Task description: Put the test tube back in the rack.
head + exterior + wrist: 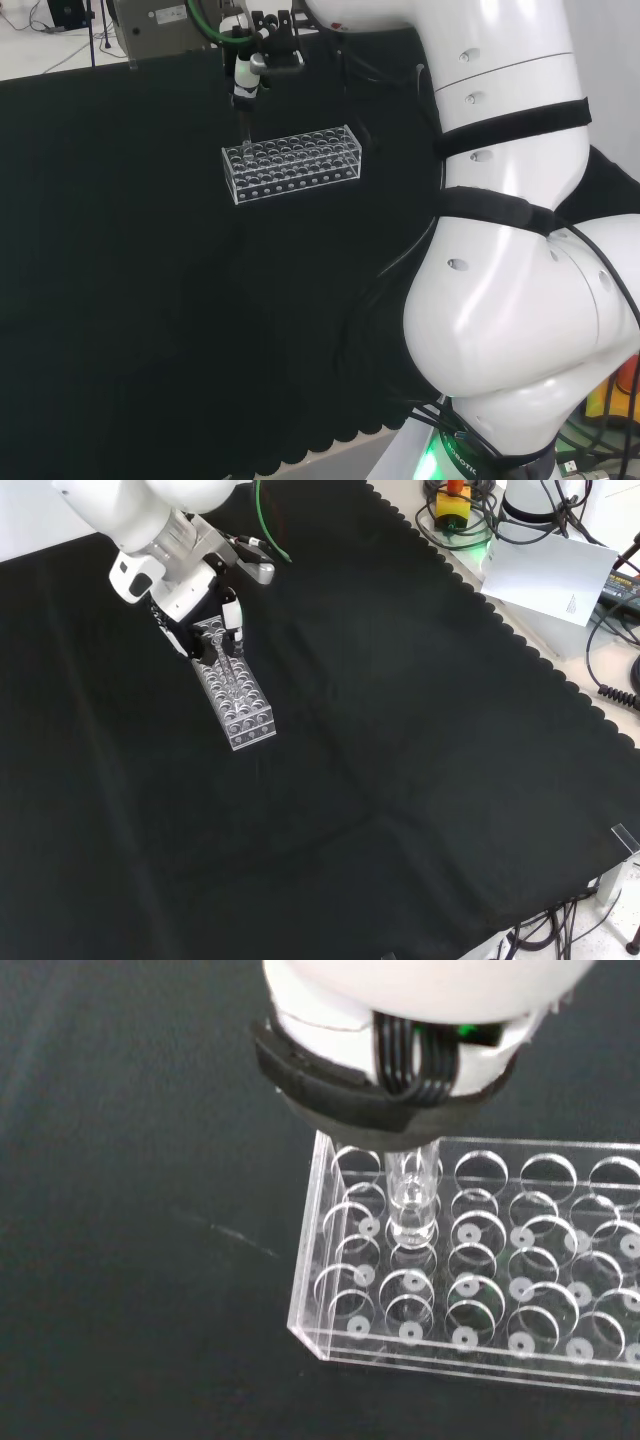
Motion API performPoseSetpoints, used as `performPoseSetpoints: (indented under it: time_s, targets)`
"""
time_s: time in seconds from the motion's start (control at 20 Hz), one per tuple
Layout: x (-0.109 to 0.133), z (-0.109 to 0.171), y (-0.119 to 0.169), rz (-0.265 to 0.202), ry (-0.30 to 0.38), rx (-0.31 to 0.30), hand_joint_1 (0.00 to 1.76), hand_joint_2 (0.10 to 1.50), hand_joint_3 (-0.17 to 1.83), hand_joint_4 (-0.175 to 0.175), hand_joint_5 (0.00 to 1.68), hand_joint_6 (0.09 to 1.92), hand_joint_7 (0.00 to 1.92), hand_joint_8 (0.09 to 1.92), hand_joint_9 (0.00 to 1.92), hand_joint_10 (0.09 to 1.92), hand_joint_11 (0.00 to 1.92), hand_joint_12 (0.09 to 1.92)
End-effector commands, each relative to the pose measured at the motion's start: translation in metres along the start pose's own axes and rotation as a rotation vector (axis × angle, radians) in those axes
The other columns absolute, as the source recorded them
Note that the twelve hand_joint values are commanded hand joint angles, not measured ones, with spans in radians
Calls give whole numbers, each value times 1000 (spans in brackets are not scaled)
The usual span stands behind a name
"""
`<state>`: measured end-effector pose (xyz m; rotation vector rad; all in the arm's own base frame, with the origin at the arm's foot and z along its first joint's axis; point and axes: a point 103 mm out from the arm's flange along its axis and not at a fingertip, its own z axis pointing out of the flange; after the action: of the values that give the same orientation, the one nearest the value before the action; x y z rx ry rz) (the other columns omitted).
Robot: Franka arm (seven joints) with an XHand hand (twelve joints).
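Black cloth covers the whole surface [400, 740], its scalloped hem running along the edge near a tangle of cables and a sheet of white paper in the front view. Toward the far side of the cloth stands a clear rack [292, 163], a long block of round holes in rows, every hole empty as far as I can make out.

From where I stand the job looks nearly finished but not quite. The hand [262, 58] hangs over one end of the rack with its fingers drawn in around the top of the test tube [243, 122], which points straight down. In the head view the tube's lower end reaches the rack's top plate at the left end. I would judge that what is left is to lower it fully into its hole, let go and lift away.

The wrist view settles what the other two leave vague: the test tube [411, 1198] is lined up with a hole in the second column from the rack's short end, and its rounded tip seems to be just entering the upper plate, not yet seated on the base. The front view adds the lie of things: the rack [236, 695] runs lengthwise away from the hand [205, 620], which covers its far end.
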<state>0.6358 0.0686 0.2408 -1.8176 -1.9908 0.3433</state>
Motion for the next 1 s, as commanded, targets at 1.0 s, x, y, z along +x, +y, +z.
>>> performPoseSetpoints:
  time_s: [1.0]
  targets:
    - [-12, 14, 1, 23, 20, 30, 1434, 622, 629, -175, 1335, 503, 1403, 662, 1426, 188, 1215, 914]
